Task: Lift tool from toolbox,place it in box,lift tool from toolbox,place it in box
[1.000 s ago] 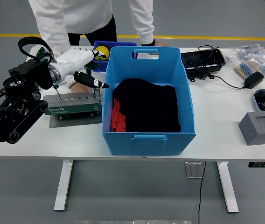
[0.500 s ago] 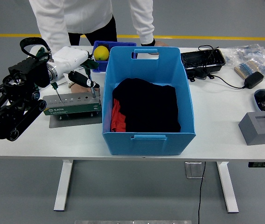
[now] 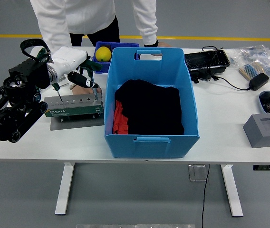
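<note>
You are hovering your left hand (image 3: 80,71), fingers closing round a screwdriver (image 3: 95,91) in the toolbox (image 3: 73,106) (blue box (image 3: 151,137) showing no tools).

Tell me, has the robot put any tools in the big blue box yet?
Not that I can see. The blue box shows only black and red cloth inside. The left hand hovers over the green toolbox, its fingers beside a tool standing in a slot. A second tool stands at the other end. Lifting both and placing them is left.
</note>
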Controlling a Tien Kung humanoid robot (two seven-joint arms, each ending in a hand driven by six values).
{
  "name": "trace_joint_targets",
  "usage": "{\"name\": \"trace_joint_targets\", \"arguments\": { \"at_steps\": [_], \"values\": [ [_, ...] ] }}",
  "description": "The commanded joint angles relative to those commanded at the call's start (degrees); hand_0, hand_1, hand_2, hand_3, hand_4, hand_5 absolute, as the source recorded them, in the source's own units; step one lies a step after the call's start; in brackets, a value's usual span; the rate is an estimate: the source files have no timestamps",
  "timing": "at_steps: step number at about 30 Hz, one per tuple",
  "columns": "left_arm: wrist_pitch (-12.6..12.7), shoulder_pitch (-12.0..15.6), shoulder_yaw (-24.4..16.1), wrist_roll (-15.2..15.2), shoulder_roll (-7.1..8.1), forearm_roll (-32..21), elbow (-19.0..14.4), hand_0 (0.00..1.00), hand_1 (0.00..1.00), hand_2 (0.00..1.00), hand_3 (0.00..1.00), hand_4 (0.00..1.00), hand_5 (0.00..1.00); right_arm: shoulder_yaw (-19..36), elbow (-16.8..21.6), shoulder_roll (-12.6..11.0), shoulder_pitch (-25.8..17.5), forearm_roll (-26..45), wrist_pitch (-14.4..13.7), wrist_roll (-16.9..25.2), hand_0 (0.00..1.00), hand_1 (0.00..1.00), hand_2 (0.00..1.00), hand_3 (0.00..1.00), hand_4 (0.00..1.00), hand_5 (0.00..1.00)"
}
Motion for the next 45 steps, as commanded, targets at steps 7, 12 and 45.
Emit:
{"name": "trace_joint_targets", "arguments": {
  "at_steps": [7, 12, 45],
  "values": [
    [0.40, -0.66, 0.08, 0.36, -0.16, -1.24, 0.58, 0.409, 0.317, 0.295, 0.377, 0.998, 0.556, -0.39, -0.04, -0.03, 0.38, 0.67, -0.05, 0.12, 0.708, 0.691, 0.756, 0.596, 0.851, 0.691],
    [0.65, -0.96, 0.18, 0.46, -0.32, -2.56, 1.15, 0.305, 0.220, 0.228, 0.292, 0.998, 0.564, -0.65, -0.06, -0.04, 0.53, 1.04, -0.05, 0.17, 0.708, 0.691, 0.756, 0.596, 0.851, 0.692],
    [8.42, -0.12, 0.46, -2.98, 0.23, -12.93, 1.97, 0.163, 0.002, 0.002, 0.019, 0.998, 0.562, -0.54, -0.16, 0.08, 0.75, 1.30, -0.18, 0.24, 0.709, 0.692, 0.756, 0.595, 0.852, 0.692]
  ]
}}
